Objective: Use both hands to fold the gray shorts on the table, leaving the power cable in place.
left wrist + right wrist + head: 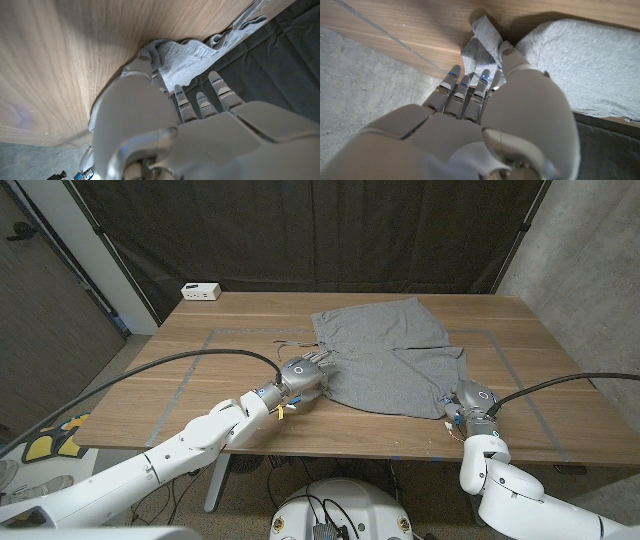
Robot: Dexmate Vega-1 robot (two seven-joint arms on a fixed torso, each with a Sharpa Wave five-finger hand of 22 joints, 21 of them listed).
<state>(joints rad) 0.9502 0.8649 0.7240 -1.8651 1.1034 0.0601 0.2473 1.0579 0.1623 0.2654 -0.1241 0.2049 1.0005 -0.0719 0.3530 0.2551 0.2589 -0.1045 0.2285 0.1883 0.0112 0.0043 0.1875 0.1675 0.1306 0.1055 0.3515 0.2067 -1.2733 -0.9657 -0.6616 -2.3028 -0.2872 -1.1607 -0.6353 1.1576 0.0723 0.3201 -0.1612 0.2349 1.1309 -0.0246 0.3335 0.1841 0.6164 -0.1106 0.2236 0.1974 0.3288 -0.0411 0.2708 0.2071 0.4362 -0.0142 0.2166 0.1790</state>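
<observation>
Slippage was my main worry: both grips looked likely to be shallow, a thumb and a fingertip or two on a thin edge of cloth, and if one let go while the other kept hold, I judged the gray shorts (385,352) would twist and the fold would land crooked. A second risk was uneven lifting. With the left hand (303,374) at the near left corner and the right hand (471,402) at the near right corner, carrying one corner faster than the other would bunch the fabric in the middle. I also minded the thin dark cord (292,342) lying on the wood just beside the shorts' left edge; a dragged waistband could pull it along, and the task wanted the cable left where it was. Whether that cord was the power cable I could not tell from the head view.

The shorts lay spread over the middle of the wooden table (200,370), waistband toward the left, hems toward the right.

In the left wrist view my left hand was closing on a bunched fold of the cloth (185,57) between thumb and finger, the other fingers (182,102) extended and apart over it. In the right wrist view my right hand pinched a raised corner of the cloth (482,42) against its thumb, the remaining fingers (451,82) lying close together alongside.
</observation>
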